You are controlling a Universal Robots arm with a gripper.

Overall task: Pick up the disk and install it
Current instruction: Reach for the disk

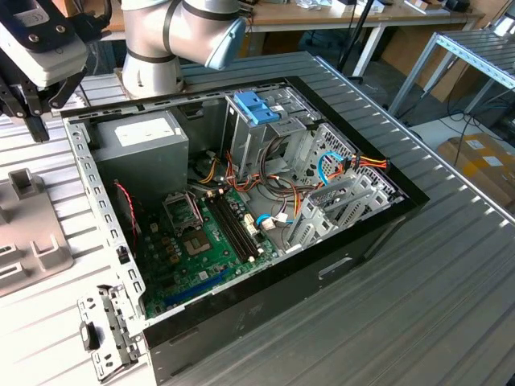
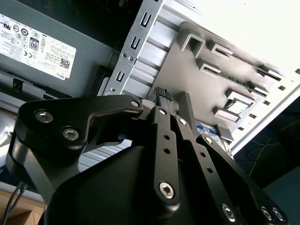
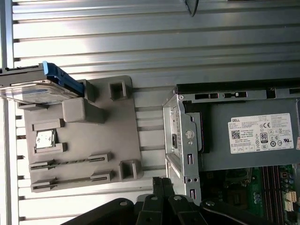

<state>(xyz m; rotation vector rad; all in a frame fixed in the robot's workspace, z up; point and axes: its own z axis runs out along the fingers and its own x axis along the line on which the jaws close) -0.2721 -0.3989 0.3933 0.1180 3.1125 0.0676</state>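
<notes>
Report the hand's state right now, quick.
Hand: closed, fingertips together, holding nothing. The disk lies on the grey fixture, apart from the hand.

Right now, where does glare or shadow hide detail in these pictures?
Second wrist view: the background beyond the grey fixture is washed out white. First wrist view: glare whitens the disk. Exterior view: even light, shadow inside the computer case.

I'm seeing the computer case sitting on the table, with the holder plate lying just beside it, on the exterior view's left. The disk is resting on the plate's side farthest from the case.
</notes>
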